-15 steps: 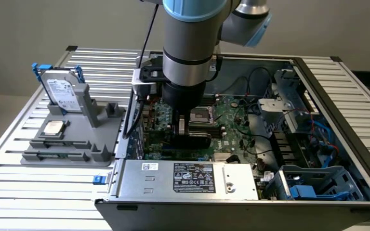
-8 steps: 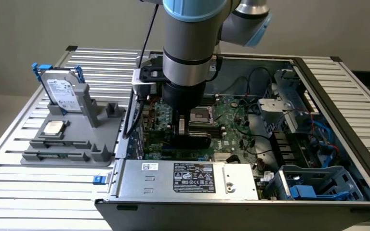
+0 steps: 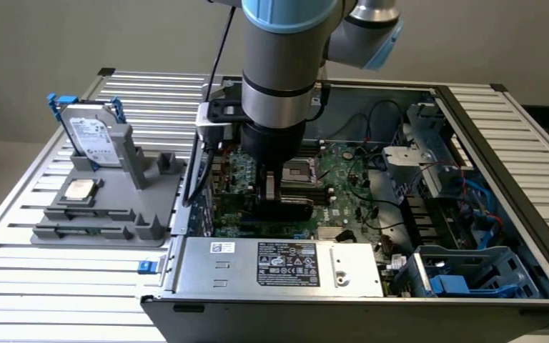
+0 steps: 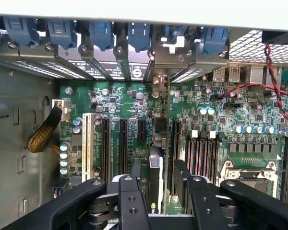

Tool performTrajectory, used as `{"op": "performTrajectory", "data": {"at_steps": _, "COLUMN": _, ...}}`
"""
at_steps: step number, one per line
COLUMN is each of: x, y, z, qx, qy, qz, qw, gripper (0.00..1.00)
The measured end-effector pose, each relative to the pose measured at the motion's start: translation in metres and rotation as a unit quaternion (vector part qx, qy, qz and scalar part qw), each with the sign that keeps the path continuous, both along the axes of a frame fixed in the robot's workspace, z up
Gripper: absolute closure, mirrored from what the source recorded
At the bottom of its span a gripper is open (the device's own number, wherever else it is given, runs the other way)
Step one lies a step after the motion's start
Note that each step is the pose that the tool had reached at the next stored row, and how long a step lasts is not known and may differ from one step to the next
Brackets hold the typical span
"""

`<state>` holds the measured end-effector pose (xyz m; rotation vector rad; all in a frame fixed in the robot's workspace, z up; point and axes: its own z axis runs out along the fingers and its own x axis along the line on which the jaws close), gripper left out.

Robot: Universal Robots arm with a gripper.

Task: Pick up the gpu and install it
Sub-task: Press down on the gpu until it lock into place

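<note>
Your hand (image 4: 161, 191) is down inside the open PC case (image 3: 503, 214), right over the motherboard (image 3: 351, 186). In the wrist view the two black fingers (image 4: 132, 203) stand a bit apart on either side of the gpu (image 4: 155, 184), and I can't tell whether they're actually pressing on it or have just let go, so take the grip as unclear.

The gpu stands on edge between the fingers, lined up with the long expansion slots (image 4: 123, 143) on the motherboard, its far end pointing at the case's rear bracket openings (image 4: 134, 67). Whether it's fully seated in a slot, I can't make out.

Just past the gpu on the motherboard sit the RAM slots (image 4: 201, 155) and the CPU socket (image 4: 252, 175).

Outside the case, on the bench (image 3: 26, 286) toward the exterior view's left, a grey fixture (image 3: 112, 214) holds a hard drive (image 3: 94, 139) standing upright in a blue frame, with a small silver CPU chip (image 3: 80, 189) lying flat in front of it.
</note>
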<state>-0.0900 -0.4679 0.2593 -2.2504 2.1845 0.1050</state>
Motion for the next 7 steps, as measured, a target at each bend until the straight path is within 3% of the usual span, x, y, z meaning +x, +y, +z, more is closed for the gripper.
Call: {"op": "performTrajectory", "data": {"at_steps": 7, "x": 0.0, "y": 0.0, "z": 0.0, "qx": 0.0, "qy": 0.0, "qz": 0.0, "qw": 1.0, "gripper": 0.59}}
